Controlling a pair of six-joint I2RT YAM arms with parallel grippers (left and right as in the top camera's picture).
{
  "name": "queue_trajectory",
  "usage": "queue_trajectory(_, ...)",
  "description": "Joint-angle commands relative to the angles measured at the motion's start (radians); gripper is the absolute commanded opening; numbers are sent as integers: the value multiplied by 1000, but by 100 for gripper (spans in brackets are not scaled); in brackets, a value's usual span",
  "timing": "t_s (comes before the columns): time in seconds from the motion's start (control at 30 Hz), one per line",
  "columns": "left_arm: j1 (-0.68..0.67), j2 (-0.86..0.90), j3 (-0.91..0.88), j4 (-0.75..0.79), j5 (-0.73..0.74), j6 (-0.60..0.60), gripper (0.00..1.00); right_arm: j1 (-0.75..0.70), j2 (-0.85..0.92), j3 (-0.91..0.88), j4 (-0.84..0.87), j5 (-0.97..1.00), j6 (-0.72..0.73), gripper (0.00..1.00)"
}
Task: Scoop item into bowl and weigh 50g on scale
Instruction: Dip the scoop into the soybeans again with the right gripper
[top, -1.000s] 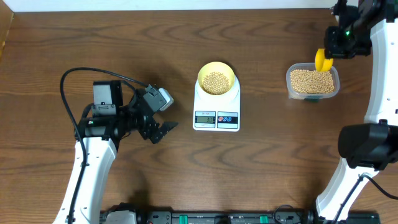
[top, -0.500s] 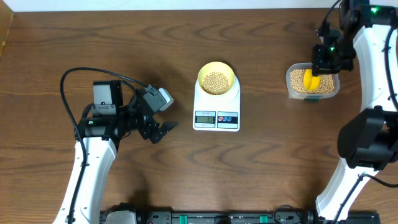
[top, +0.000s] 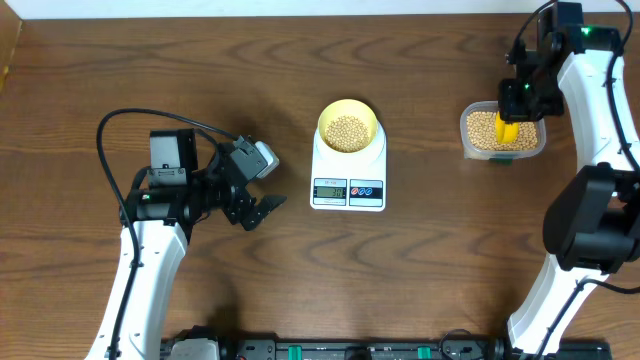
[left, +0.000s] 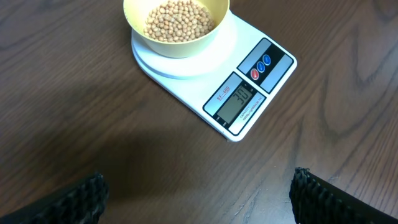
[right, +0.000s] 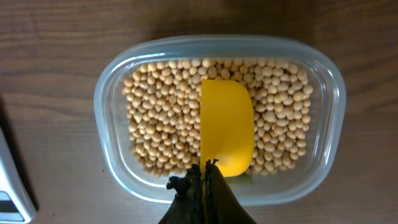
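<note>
A pale-yellow bowl (top: 348, 126) partly filled with tan grains (top: 348, 131) stands on the white scale (top: 348, 175); the left wrist view shows the same bowl (left: 177, 28) on the scale (left: 249, 93). At the right, a clear tub (top: 503, 133) holds more of the item (right: 161, 118). My right gripper (top: 520, 100) is shut on the handle of a bright yellow scoop (right: 227, 127), whose empty cup rests over the grains in the tub (right: 323, 68). My left gripper (top: 262, 208) is open above bare table left of the scale, its fingertips (left: 84, 199) wide apart.
A black cable (top: 130, 120) loops over the table by the left arm. The right arm's white links (top: 600, 120) run along the right edge. A dark rail (top: 340, 350) lies at the front edge.
The right gripper brought the scoop from above the tub's far edge down into the tub and turned it. The left arm has stayed still.
</note>
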Motion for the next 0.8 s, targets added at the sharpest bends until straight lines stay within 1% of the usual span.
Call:
queue_trajectory(0.0, 4, -11, -6, 0, 16, -1, 95, -2, -9, -46, 56, -3, -10, 1)
queue_trajectory(0.1, 4, -11, -6, 0, 16, -1, 95, 0, -9, -76, 95, -77, -10, 1)
queue_trajectory(0.37, 4, -11, -6, 0, 16, -1, 95, -27, -9, -80, 81, -254, -2, 1)
queue_trajectory(0.53, 4, -11, -6, 0, 16, -1, 95, -88, -9, -80, 57, -316, -2, 1)
queue_trajectory(0.7, 4, -11, -6, 0, 16, -1, 95, -185, -9, -80, 30, -346, -3, 1)
queue_trajectory(0.77, 4, -11, -6, 0, 16, -1, 95, -224, -9, -80, 31, -387, -7, 1)
